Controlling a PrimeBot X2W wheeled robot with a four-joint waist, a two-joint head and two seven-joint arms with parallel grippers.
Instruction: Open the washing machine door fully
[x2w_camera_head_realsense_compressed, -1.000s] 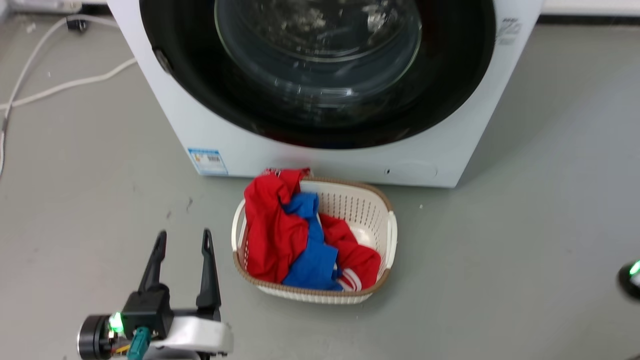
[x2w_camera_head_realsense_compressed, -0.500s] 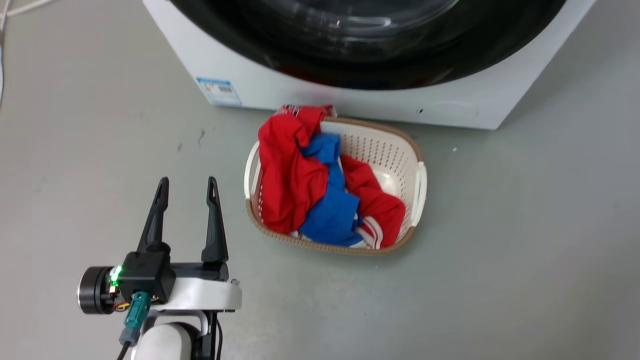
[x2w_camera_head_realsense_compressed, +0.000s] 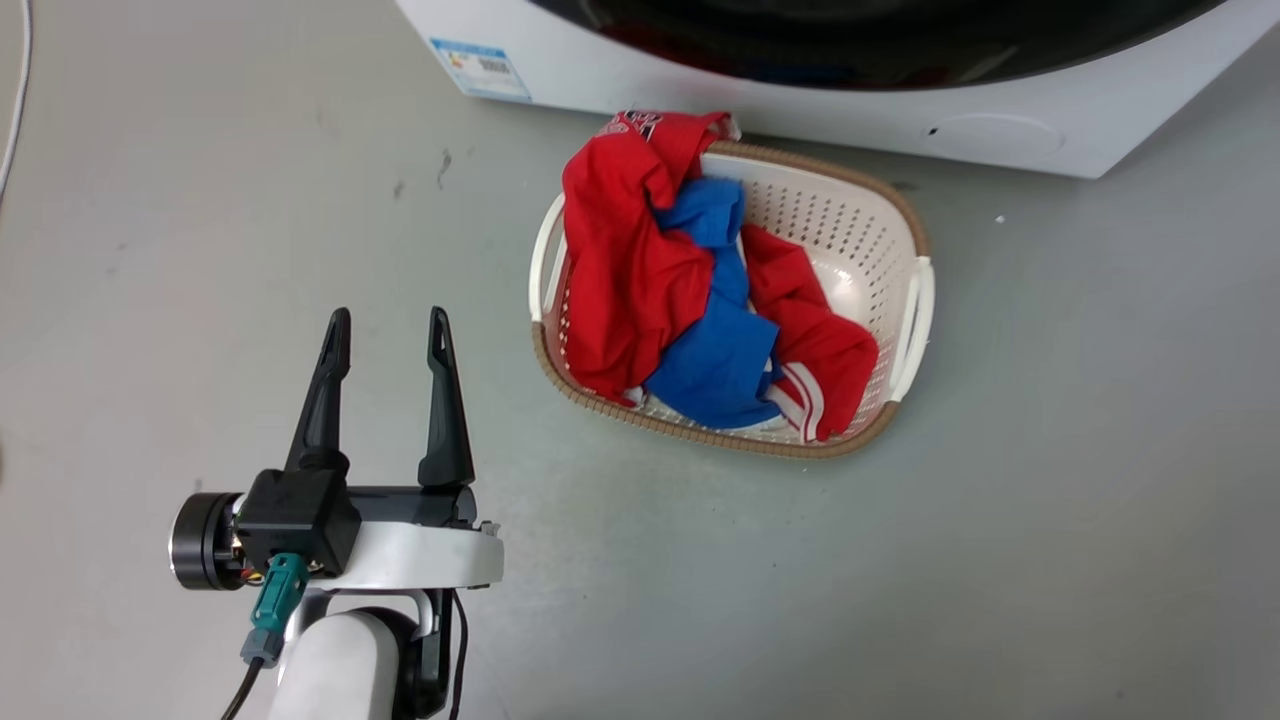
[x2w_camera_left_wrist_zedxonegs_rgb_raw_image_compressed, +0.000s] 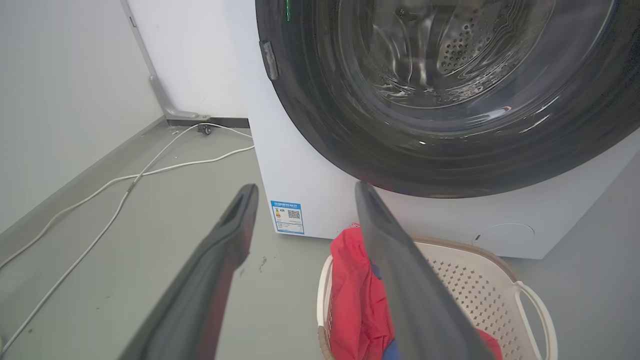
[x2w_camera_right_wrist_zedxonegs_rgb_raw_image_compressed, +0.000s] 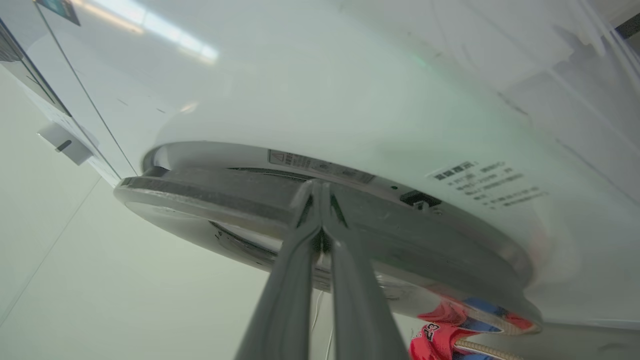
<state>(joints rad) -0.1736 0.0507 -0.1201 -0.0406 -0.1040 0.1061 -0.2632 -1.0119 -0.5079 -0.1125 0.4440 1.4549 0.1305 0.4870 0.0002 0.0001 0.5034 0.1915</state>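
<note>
At the rim of the washing machine door, seemingly ajar from the white machine body: right gripper, fingers pressed together, apparently prying rather than pinching. Left gripper spread wide, empty, beside the laundry basket, presumably clear of the swing

Large round washing machine door, a glossy black ring around a bulging clear glass centre, stands upright, close against the white machine front.

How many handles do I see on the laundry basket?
2. In the head view, one white handle is on the basket's left side, the other on its right; clothes could hide more.
</note>
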